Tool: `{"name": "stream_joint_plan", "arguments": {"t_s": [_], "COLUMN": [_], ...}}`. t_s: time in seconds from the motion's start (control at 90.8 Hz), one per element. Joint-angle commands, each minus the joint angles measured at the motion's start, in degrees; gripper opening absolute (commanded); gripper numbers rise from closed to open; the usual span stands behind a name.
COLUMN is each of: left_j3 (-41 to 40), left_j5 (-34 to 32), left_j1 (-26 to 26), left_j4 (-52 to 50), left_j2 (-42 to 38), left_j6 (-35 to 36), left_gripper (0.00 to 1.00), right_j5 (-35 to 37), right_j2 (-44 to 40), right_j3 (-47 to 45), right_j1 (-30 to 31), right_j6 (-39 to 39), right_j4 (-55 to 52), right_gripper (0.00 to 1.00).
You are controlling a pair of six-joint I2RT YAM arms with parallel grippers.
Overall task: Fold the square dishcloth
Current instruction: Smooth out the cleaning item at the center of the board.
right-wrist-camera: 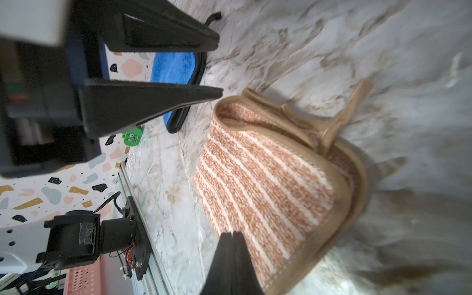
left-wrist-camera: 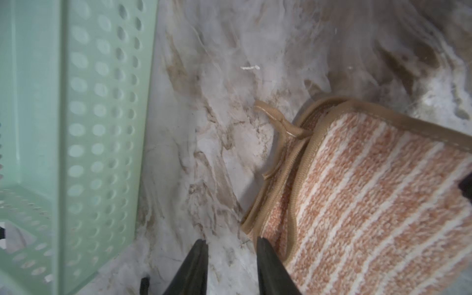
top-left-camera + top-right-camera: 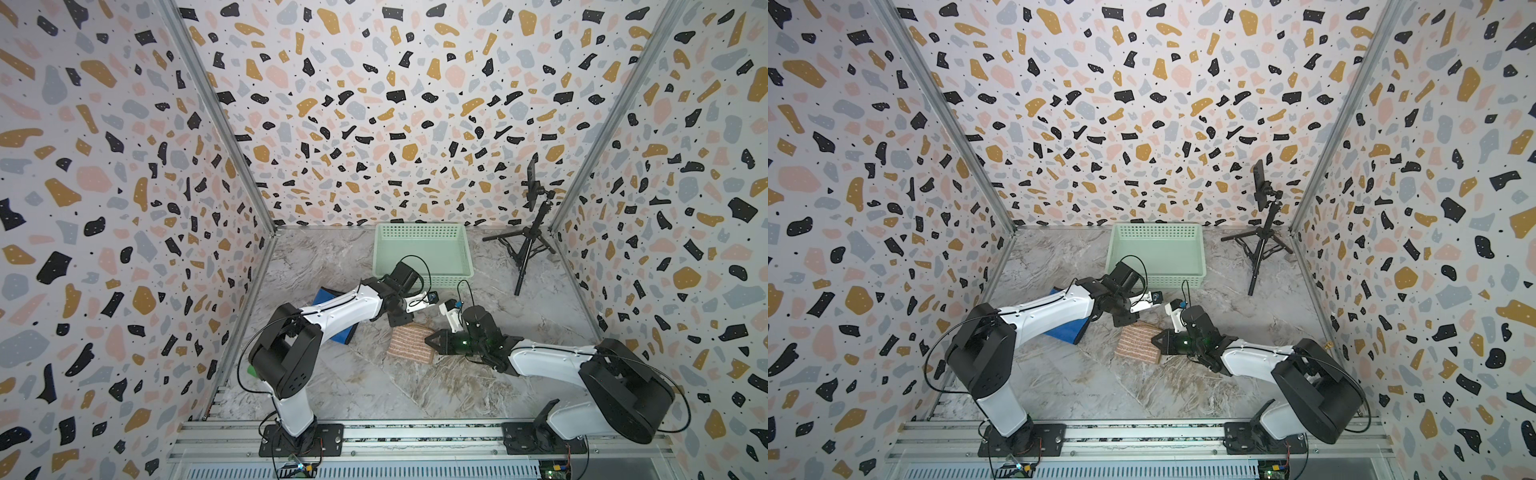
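The square dishcloth, orange and white striped with a tan border, lies folded on the marble table. Its layered edges and a tan hanging loop show in the left wrist view. My left gripper stands open at the cloth's far edge. One of its fingers is right beside the cloth's corner, and only bare table lies between the jaws. My right gripper is shut, its tip over the right side of the cloth, with nothing gripped.
A mint green perforated basket stands just behind the left gripper. A blue cloth lies under the left arm. A black tripod holding a phone stands at the back right. A small green toy sits by the left wall.
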Motion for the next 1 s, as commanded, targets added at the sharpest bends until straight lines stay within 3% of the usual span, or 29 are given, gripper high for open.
{"name": "stream_joint_plan", "arguments": {"t_s": [0.0, 0.242, 0.506, 0.76, 0.991], "left_j3": [-1.3, -1.07, -2.27, -5.31, -9.77], "left_j5": [-0.45, -6.54, -8.56, -5.34, 1.82], "left_j1": [0.48, 1.57, 2.28, 2.71, 1.85], "left_j4": [0.91, 6.92, 11.4, 7.61, 1.16], "left_j2": [1.75, 6.72, 7.68, -2.92, -10.18], "left_j6": [-0.92, -2.18, -3.8, -4.38, -4.26], "left_gripper": [0.34, 0.29, 0.29, 0.41, 0.43], "right_j5": [-0.07, 8.29, 7.85, 9.33, 7.71], "right_j2": [3.81, 9.13, 11.69, 1.7, 10.49], "right_j3": [0.36, -4.6, -7.11, -1.72, 4.65], "right_j1": [1.58, 1.95, 1.95, 1.55, -2.88], "right_j6": [3.97, 5.42, 7.19, 4.19, 5.82], "right_j4": [6.15, 9.96, 15.13, 4.19, 8.3], "right_gripper": [0.0, 0.0, 0.0, 0.0, 0.0]}}
